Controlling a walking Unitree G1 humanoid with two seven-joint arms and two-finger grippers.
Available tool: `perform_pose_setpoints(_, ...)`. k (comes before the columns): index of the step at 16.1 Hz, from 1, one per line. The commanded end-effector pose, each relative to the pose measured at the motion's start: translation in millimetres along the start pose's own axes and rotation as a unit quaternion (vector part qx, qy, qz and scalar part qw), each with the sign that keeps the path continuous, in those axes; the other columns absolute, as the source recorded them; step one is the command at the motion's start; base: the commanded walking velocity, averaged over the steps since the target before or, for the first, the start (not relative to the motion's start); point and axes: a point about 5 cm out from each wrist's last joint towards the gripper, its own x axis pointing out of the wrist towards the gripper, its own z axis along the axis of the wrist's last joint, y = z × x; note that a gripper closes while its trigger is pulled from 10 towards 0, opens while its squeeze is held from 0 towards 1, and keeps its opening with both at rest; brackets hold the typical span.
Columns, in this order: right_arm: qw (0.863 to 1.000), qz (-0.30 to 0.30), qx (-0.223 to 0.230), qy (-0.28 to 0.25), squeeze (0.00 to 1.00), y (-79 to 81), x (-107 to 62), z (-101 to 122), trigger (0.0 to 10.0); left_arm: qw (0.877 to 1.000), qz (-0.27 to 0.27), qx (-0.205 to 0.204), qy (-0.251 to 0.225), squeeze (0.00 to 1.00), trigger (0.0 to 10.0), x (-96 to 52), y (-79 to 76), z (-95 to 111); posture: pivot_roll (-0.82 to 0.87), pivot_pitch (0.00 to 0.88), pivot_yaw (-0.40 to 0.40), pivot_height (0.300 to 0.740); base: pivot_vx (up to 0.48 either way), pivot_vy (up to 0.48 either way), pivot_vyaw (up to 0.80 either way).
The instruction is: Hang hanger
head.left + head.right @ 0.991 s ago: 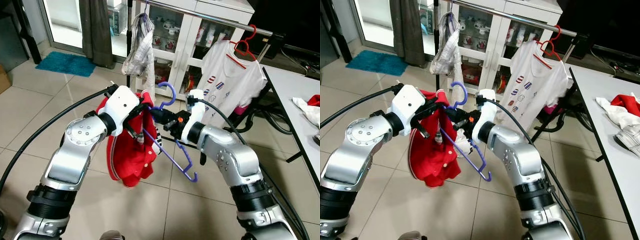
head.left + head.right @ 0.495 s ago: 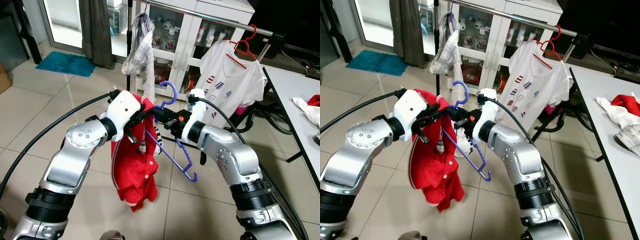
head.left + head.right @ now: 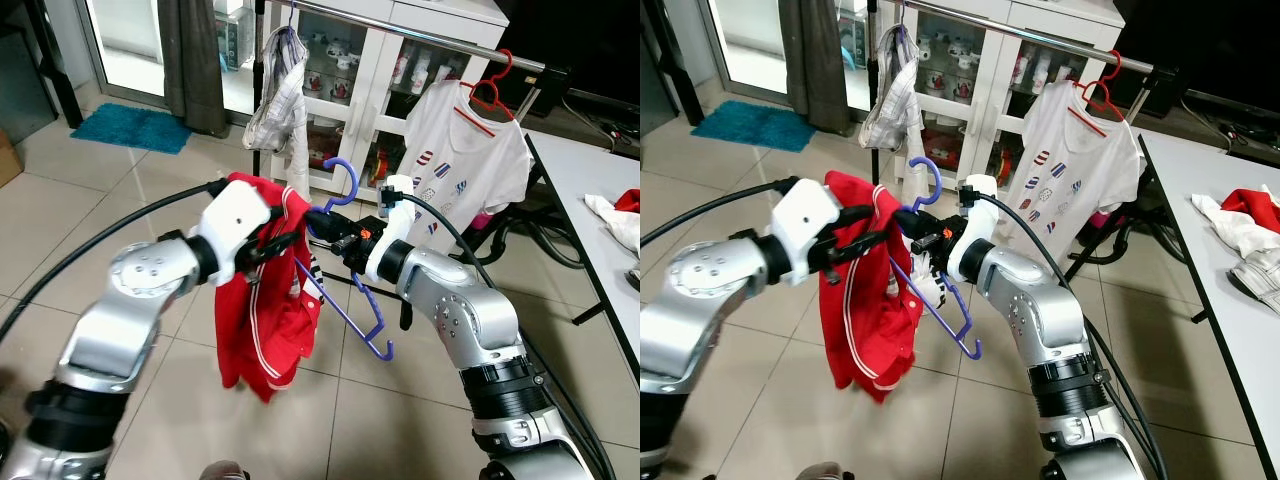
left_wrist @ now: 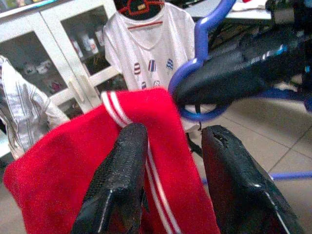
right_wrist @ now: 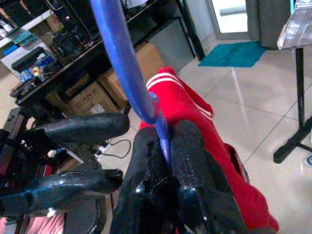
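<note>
My right gripper is shut on the neck of a purple hanger, just under its hook, which points up. The hanger tilts down toward the floor. In the right wrist view the two fingers pinch the purple hanger. A red shirt with white stripes hangs from the hanger's left end. My left gripper is at the shirt's top edge. Its fingers stand apart, with the red shirt between and behind them.
A metal clothes rail runs across the back, in front of a white glass cabinet. On it hang a plaid shirt and a white T-shirt on a red hanger. A table with clothes stands at the right.
My left gripper has stayed near the shirt's top edge. The shirt, bunched before, now hangs longer and flatter. The hanger and right gripper have barely moved.
</note>
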Motion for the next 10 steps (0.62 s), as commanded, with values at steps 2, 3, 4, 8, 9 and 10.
perform_pose_setpoints(2,0.999,0.007,-0.018,-0.041,0.00,-4.6,-3.8,20,10.0,0.999,-0.033,-0.004,-0.035,1.00,10.0,-12.9,1.3,9,0.07,0.000,-0.149,0.740,0.000,0.000,0.00)
perform_pose_setpoints(3,0.999,0.015,-0.023,-0.041,0.00,-5.5,-5.4,22,10.0,0.997,-0.050,-0.015,-0.059,1.00,10.0,-21.3,3.3,13,0.07,0.000,-0.149,0.740,0.000,0.000,0.00)
perform_pose_setpoints(4,0.999,0.023,-0.030,-0.039,0.00,-5.6,-7.0,23,10.0,0.996,-0.053,-0.020,-0.070,1.00,10.0,-26.9,6.5,16,0.07,0.000,-0.148,0.740,0.000,0.000,0.00)
perform_pose_setpoints(8,0.993,0.092,-0.072,-0.027,0.00,-12.4,-28.8,36,10.0,0.996,0.042,-0.004,-0.083,1.00,10.0,-79.2,59.5,19,0.07,0.000,-0.148,0.740,0.000,0.000,0.00)
perform_pose_setpoints(9,0.990,0.112,-0.078,-0.023,0.00,-13.3,-34.0,39,10.0,0.996,0.055,0.002,-0.070,1.00,10.0,-92.0,69.1,15,0.07,0.000,-0.148,0.740,0.000,0.000,0.00)
perform_pose_setpoints(10,0.986,0.144,-0.084,-0.018,0.00,-14.2,-42.4,44,10.0,0.997,0.050,0.001,-0.051,0.95,10.0,-105.6,75.8,7,0.08,0.000,-0.159,0.740,0.000,0.000,0.00)
